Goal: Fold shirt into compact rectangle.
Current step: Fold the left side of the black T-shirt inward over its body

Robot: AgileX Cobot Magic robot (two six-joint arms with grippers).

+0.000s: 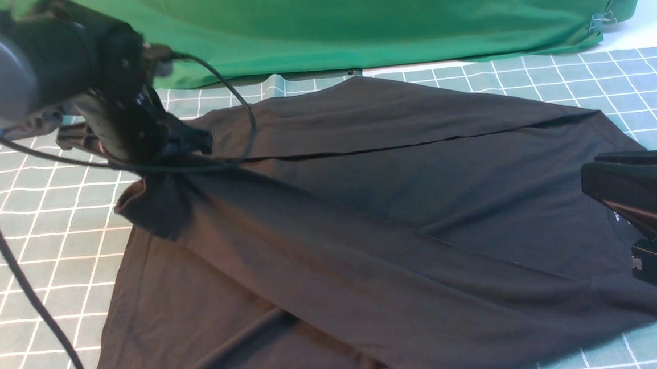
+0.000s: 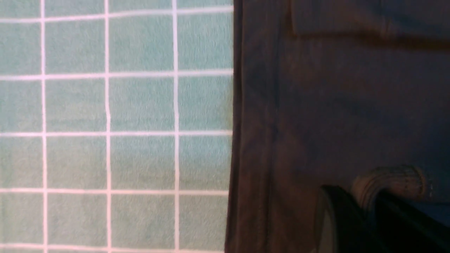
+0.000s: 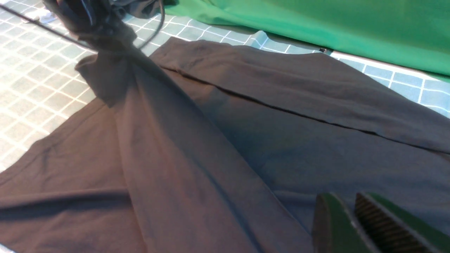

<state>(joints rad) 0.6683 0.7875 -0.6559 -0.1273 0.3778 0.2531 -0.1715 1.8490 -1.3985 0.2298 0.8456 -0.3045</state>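
Note:
The black shirt (image 1: 364,205) lies spread on the checkered cloth, with a long fold line running across its far part. My left gripper (image 1: 172,154) is at the far left, shut on a bunched edge of the shirt and holding it up off the table. In the left wrist view a stitched hem (image 2: 386,179) curls between the fingers of the left gripper (image 2: 365,196). My right gripper (image 1: 587,175) hovers over the shirt's right side. Its jaws stand a narrow slit apart with nothing between them, as the right wrist view of the right gripper (image 3: 346,198) shows above the shirt (image 3: 246,140).
A teal tablecloth with white grid lines (image 1: 34,225) covers the table. A green backdrop cloth (image 1: 381,21) hangs along the far edge, held by a clip (image 1: 601,19). The left arm's black cable (image 1: 1,244) trails down over the table's left side.

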